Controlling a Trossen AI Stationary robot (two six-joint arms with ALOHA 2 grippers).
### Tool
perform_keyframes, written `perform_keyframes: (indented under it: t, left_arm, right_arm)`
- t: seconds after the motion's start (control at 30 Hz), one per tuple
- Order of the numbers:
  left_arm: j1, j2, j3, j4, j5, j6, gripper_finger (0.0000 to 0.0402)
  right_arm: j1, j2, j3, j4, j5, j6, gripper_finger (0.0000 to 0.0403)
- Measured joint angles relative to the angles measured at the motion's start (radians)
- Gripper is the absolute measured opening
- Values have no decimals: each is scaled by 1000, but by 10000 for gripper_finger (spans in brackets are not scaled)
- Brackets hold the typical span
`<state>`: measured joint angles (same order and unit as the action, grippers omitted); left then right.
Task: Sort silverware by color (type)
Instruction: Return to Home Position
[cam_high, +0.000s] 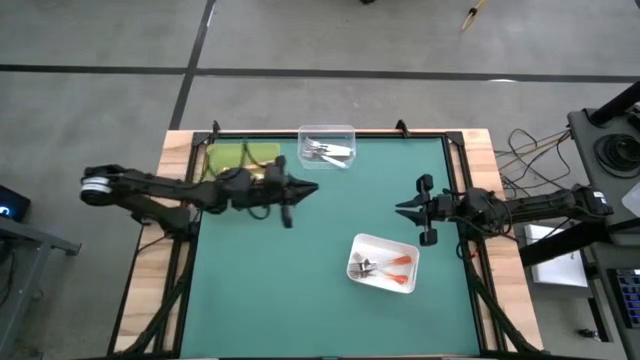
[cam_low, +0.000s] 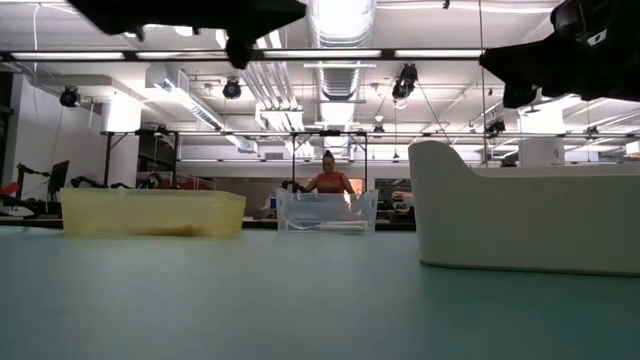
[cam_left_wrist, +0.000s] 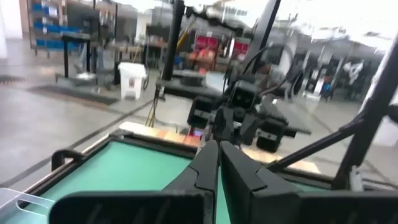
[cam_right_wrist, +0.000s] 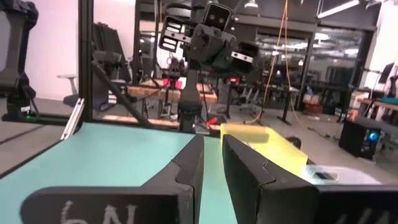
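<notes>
White-handled forks (cam_high: 330, 152) lie in a clear tray (cam_high: 327, 132) at the far edge. Red-orange-handled forks (cam_high: 388, 265) lie in a white tray (cam_high: 400, 247) near the table's right side. A yellow tray (cam_high: 240, 155) sits at the far left; what is in it does not show from above, though a tan shape (cam_low: 180, 230) shows through its wall in the low view. My left gripper (cam_high: 312, 188) hovers shut above the table, next to the yellow tray. My right gripper (cam_high: 400, 210) hovers beyond the white tray with a narrow gap between its fingers. Both point at each other and hold nothing.
The green mat (cam_high: 300, 270) lies bare between the trays. A black frame rail (cam_high: 330, 133) runs round the table's edge. In the low view the white tray (cam_low: 530, 210) stands close on the right, and a person (cam_low: 328, 178) sits far behind the clear tray (cam_low: 327, 212).
</notes>
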<state>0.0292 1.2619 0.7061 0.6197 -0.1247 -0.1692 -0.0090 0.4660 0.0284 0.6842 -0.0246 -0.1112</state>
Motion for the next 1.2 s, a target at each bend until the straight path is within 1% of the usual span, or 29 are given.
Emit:
perform_keyframes:
  t: [0.13, 0.3, 0.47, 0.6, 0.7, 0.8, 1.03, 1.2]
  left_arm:
    - [0, -124, -168, 132, 1, 0, 0]
    - [0, -246, -363, 284, 2, 0, 0]
    - [0, -361, -519, 377, 2, -4, 0]
    - [0, -442, -612, 448, 2, -1, 0]
    - [0, -499, -660, 465, 1, 7, 0]
    - [0, -552, -696, 462, -28, 13, 0]
    - [7, -638, -696, 344, -34, 52, 0]
    - [10, -673, -696, 265, -53, 48, 0]
  right_arm:
    - [0, -6, -1, -22, 0, 19, 50]
    - [0, -8, -2, -29, -1, 18, 50]
    - [0, -8, -3, -30, -1, 9, 50]
    - [0, -17, -9, -32, -2, 3, 49]
    - [0, -43, -14, -35, -2, -5, 48]
    - [0, -82, -15, -63, -2, -17, 48]
    - [0, -213, -16, -184, -2, -51, 47]
    - [0, -338, -16, -299, -1, -77, 47]
